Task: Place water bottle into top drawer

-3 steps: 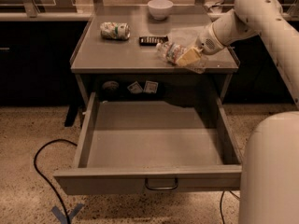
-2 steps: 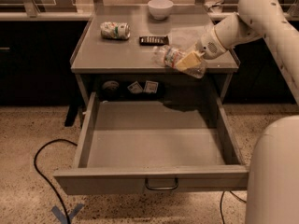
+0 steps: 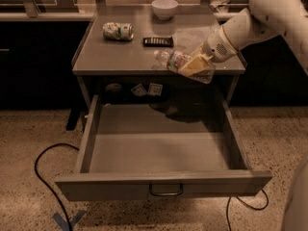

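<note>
The water bottle is a clear crinkly bottle with a pale label. It lies tilted in the air, cap toward the upper left, over the table's front right edge. My gripper is shut on the water bottle around its lower body, its yellowish fingers against the plastic. The white arm reaches in from the upper right. The top drawer is pulled wide open below the tabletop. Its inside is bare and its curved handle is at the front centre. The bottle hangs above the drawer's back right part.
On the grey tabletop lie a crushed green-and-white can, a dark flat remote-like object and a white bowl. Cables run on the speckled floor at left. My white base is at the lower right.
My gripper has carried the water bottle forward, off the tabletop toward its front edge above the open drawer.
</note>
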Robot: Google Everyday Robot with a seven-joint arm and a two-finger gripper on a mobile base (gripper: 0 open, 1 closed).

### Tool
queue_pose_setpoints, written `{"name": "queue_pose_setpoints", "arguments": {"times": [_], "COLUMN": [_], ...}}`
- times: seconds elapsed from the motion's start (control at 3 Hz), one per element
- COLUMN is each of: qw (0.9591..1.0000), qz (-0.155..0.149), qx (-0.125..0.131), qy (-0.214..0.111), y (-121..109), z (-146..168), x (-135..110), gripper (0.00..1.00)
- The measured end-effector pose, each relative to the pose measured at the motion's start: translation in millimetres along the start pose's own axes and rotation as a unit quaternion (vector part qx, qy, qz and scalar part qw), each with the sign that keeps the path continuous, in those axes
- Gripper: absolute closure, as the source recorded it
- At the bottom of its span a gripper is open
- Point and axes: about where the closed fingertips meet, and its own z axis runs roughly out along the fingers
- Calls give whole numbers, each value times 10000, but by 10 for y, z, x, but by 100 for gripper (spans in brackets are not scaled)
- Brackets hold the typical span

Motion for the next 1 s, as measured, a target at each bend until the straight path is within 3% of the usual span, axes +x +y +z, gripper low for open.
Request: {"name": "queue_pose_setpoints", "arguments": {"times": [0.67, 1.0], "qw": [9992, 9963], "qz": [-245, -423], "qx": [-312, -743], "qy": [-60, 8], "y": [435, 531], "z": [-81, 68], "x": [35, 312], "gripper": [100, 100]}}
